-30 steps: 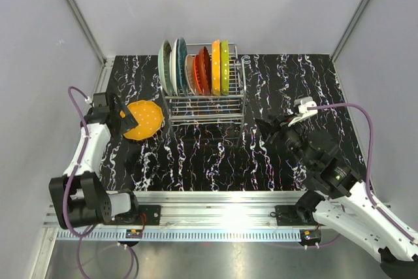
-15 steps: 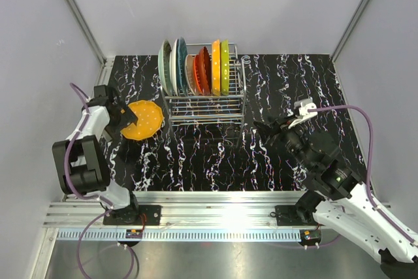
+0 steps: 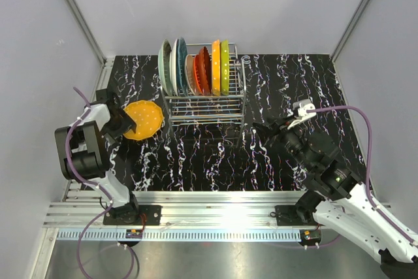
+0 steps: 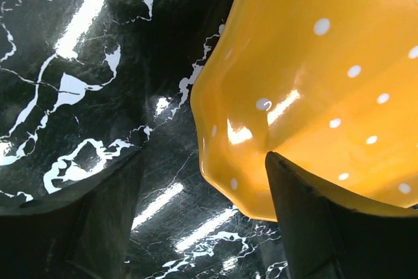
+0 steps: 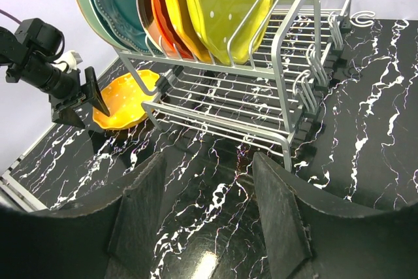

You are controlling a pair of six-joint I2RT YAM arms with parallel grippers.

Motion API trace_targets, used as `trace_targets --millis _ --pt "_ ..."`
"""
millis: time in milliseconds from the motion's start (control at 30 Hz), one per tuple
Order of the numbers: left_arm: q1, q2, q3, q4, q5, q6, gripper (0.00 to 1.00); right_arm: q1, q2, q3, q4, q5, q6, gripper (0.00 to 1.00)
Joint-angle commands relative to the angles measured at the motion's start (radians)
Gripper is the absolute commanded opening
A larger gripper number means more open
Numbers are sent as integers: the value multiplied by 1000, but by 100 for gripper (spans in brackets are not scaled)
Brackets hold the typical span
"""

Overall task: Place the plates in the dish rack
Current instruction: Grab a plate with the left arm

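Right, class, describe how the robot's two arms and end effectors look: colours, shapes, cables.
Left arm and right arm have white shells, black joint housings, and purple cables. The left end effector and right end effector have dark, wedge-shaped fingers.

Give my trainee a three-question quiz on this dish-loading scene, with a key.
1. True or false: the orange dotted plate stands in the dish rack.
2. Which gripper has its jaws at that plate's rim? A) left gripper B) right gripper
3. Fill in: the right gripper's jaws stand apart and hold ____.

Key:
1. False. It lies on the table, left of the rack.
2. A.
3. Nothing.
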Motion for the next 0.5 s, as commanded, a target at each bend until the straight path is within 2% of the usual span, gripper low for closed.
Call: trace_targets --millis 0,67,100,200,233,300,333,467 --pt "5 27 39 17 0 9 73 4 -9 0 44 -12 7 62" --pt "5 35 39 20 14 11 66 4 -12 0 41 -12 7 62" --pt "5 44 40 18 17 12 57 4 -14 -2 40 -14 7 62" --pt "6 64 51 17 18 14 50 4 -20 -2 35 -8 5 62" --pt "8 68 52 12 20 14 43 4 -21 -2 35 -5 5 62" --pt "12 79 56 9 26 14 37 4 -24 0 29 -5 5 61" --pt "14 79 59 4 28 11 29 4 -30 0 29 -2 5 61" --pt "14 72 59 1 28 12 15 4 -32 5 24 -23 1 60"
